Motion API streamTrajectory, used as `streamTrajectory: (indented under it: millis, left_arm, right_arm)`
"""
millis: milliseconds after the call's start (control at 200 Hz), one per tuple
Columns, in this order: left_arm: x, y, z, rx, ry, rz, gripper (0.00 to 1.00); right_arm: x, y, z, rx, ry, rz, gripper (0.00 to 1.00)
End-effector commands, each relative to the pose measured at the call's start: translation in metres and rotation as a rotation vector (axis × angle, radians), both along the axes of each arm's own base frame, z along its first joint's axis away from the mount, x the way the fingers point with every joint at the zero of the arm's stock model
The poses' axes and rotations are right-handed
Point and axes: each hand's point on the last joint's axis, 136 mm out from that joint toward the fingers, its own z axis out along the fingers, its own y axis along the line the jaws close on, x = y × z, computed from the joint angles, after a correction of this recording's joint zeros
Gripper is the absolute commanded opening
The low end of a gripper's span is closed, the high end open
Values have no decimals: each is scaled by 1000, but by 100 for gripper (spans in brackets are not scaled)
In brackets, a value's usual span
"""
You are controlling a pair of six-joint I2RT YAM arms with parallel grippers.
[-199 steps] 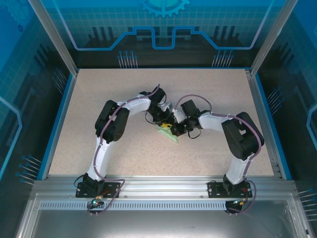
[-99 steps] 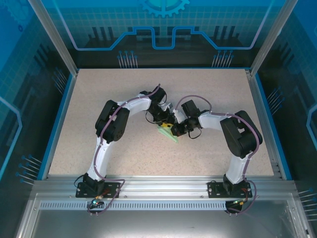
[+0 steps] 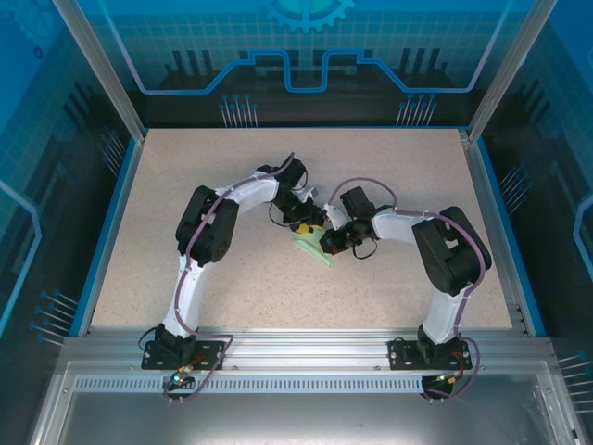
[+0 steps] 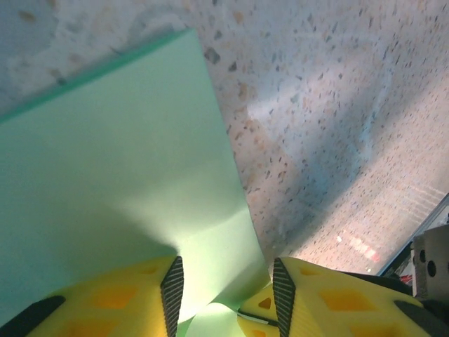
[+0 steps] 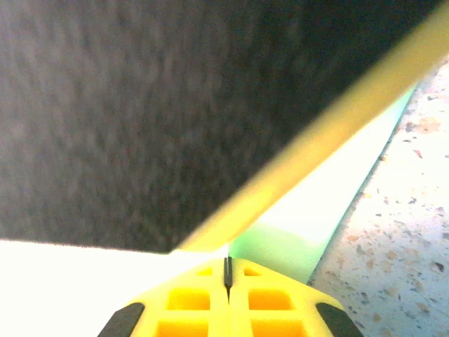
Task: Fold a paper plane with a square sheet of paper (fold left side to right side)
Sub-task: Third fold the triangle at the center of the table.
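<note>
Lying near the middle of the desk (image 3: 185,176), the pale mint-green paper (image 3: 315,250) is folded into a narrow shape. Its long axis runs on a diagonal from far-left to near-right, with the tapered end pointing toward the desk's near right corner. Both arms bend inward over it. The left gripper (image 3: 306,226) sits at the paper's far end. In the left wrist view its yellow fingers (image 4: 172,289) are spread, with a raised fold of the paper (image 4: 119,175) between them. The right gripper (image 5: 227,270) has its fingers pressed together at the paper's (image 5: 316,225) edge. I cannot tell whether any paper is caught between them.
</note>
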Motion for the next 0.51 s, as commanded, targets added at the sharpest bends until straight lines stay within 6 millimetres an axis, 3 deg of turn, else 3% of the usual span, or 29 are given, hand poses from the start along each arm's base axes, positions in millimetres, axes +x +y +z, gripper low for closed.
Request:
streamTrajectory:
  millis: [0, 210, 500]
  left_arm:
    - [12, 1, 12, -18, -30, 36, 43]
    - [22, 8, 2, 13, -36, 61, 41]
    - [6, 18, -30, 103, 12, 29, 34]
  right_arm:
    - [-6, -4, -8, -4, 53, -7, 0]
    - [-6, -3, -8, -4, 54, -3, 0]
    - [0, 1, 3, 15, 29, -3, 0]
